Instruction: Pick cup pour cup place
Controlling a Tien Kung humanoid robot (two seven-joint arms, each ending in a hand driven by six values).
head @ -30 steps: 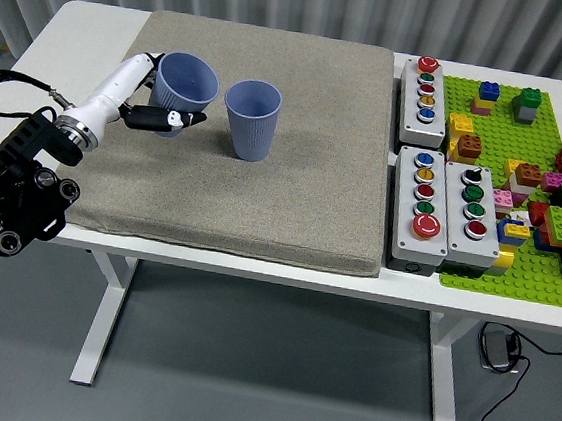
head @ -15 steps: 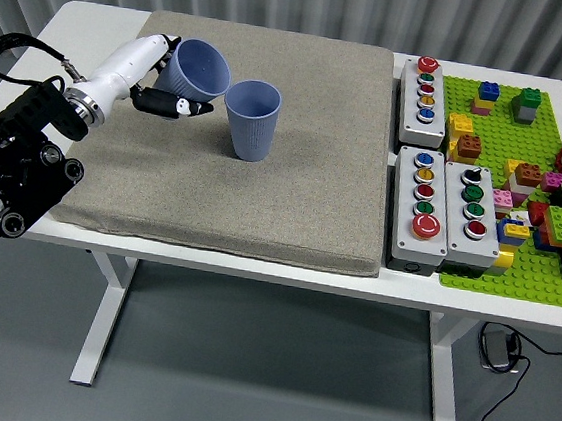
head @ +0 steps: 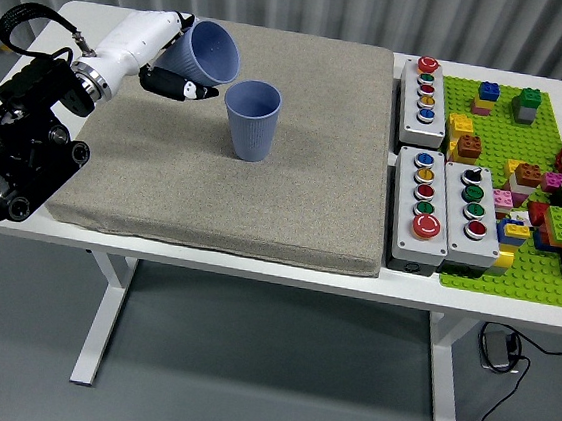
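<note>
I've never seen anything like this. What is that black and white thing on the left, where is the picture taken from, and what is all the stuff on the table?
The picture comes from a camera on the robot's head, looking down over a white table. The black arm with the white forearm is the robot's left arm; its left hand grips a blue cup, lifted and tipped toward a second blue cup that stands upright on the grey mat. That looks like pouring, though I cannot see any contents. To the right lie grey button boxes with coloured buttons, and a green baseplate covered with toy bricks. The right arm is not visible.
</note>
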